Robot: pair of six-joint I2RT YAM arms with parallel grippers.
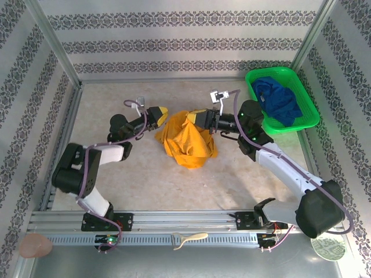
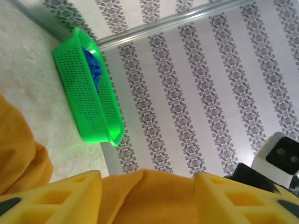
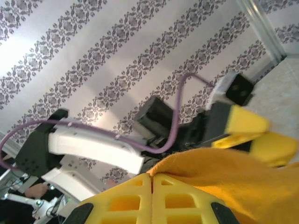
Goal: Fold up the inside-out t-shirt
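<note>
Arms reach inward: right pincer (image 1: 195, 119) pinches a wrinkly orange-yellow cotton t-shirt (image 1: 186, 145), left pincer (image 1: 162, 116) spread beside it; behind the right pincer, green plastic basket (image 1: 290, 128) holds dark blue cloth (image 1: 279, 99).

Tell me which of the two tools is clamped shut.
The right tool: its fingers meet on the orange-yellow t-shirt. The left tool stands with fingers apart, cloth just beyond them.

Left fingers (image 2: 51, 196) spread apart, right fingers (image 3: 121, 200) pinched together, facing each other.
</note>
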